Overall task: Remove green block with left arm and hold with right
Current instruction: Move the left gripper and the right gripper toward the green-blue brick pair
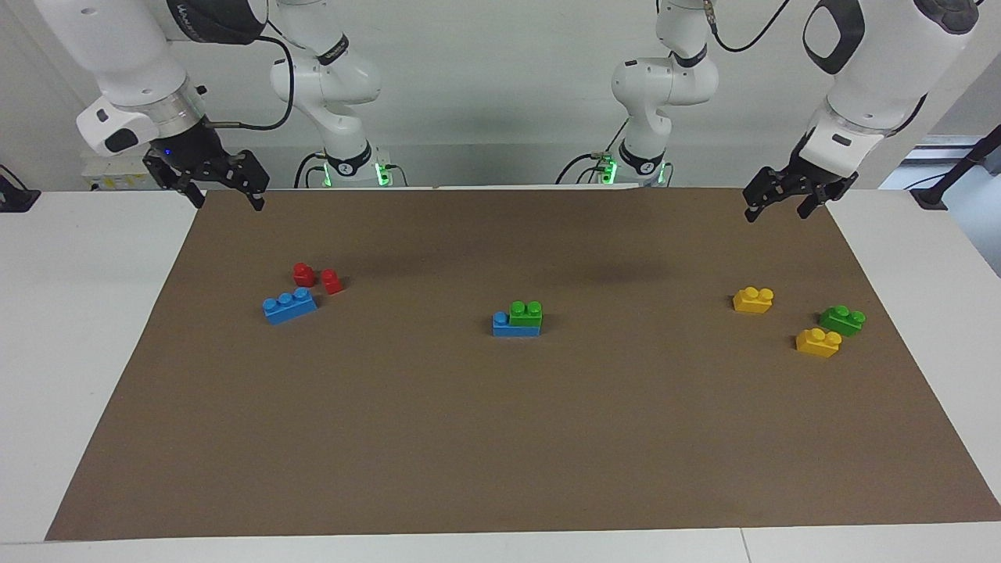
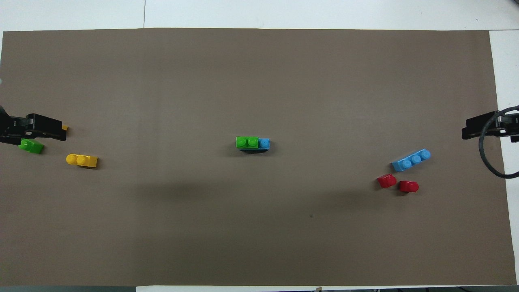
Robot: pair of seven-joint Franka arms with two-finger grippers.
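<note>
A green block (image 1: 526, 313) sits on top of a blue brick (image 1: 508, 326) at the middle of the brown mat; it also shows in the overhead view (image 2: 247, 142). A second green block (image 1: 842, 320) lies at the left arm's end, partly under the raised left gripper in the overhead view (image 2: 32, 147). My left gripper (image 1: 776, 215) is open and empty, up in the air over the middle of the mat's short side at its own end. My right gripper (image 1: 228, 203) is open and empty, raised over the middle of the mat's short side at its own end. Both arms wait.
Two yellow bricks (image 1: 753, 299) (image 1: 818, 342) lie beside the second green block. A loose blue three-stud brick (image 1: 289, 305) and two red blocks (image 1: 304, 274) (image 1: 332, 281) lie at the right arm's end. The brown mat (image 1: 500, 438) covers the white table.
</note>
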